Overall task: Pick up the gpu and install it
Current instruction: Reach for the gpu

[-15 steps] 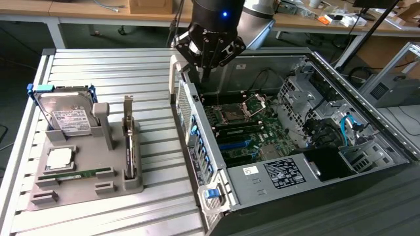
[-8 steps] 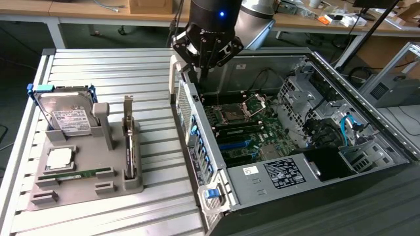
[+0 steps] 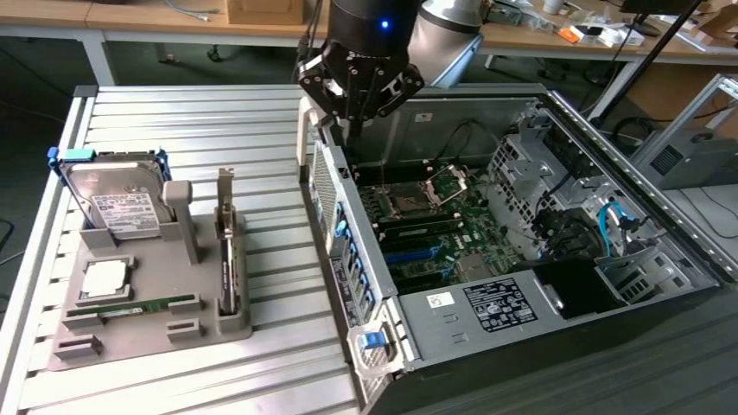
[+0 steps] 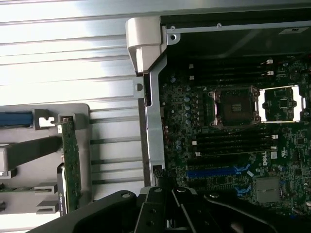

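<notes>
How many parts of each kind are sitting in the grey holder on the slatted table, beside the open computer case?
hard drive: 1
gpu: 1
memory stick: 1
square silver chip: 1
Total in the grey holder: 4

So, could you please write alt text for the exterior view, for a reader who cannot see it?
The robot's gripper hangs above a corner of an open computer case, its motherboard exposed. On the exterior view's left, the gpu stands on edge in a grey holder beside a hard drive.
</notes>
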Robot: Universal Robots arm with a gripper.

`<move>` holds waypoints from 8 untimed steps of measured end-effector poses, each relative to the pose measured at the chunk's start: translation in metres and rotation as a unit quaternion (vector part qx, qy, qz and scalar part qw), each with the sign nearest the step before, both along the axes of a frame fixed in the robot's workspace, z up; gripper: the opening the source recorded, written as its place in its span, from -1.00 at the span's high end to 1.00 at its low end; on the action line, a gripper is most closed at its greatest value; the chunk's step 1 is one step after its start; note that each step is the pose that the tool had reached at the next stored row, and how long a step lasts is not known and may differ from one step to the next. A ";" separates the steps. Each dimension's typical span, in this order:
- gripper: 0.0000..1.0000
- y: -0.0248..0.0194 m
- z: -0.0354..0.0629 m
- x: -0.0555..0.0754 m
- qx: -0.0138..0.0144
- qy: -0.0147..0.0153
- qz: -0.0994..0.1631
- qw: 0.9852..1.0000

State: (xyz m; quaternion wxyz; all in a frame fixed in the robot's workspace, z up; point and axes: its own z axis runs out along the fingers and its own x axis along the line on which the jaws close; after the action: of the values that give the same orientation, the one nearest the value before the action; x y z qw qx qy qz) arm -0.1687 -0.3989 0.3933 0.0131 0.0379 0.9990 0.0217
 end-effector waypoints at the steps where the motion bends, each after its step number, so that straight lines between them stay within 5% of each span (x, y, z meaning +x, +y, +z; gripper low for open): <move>1: 0.79 0.0000 0.0000 0.000 0.000 0.000 0.000 1.000; 8: 0.79 0.0000 0.0000 -0.004 0.000 0.000 0.000 1.000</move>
State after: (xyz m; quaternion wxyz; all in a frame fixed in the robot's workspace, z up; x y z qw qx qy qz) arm -0.1723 -0.3989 0.3933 0.0131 0.0379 0.9990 0.0217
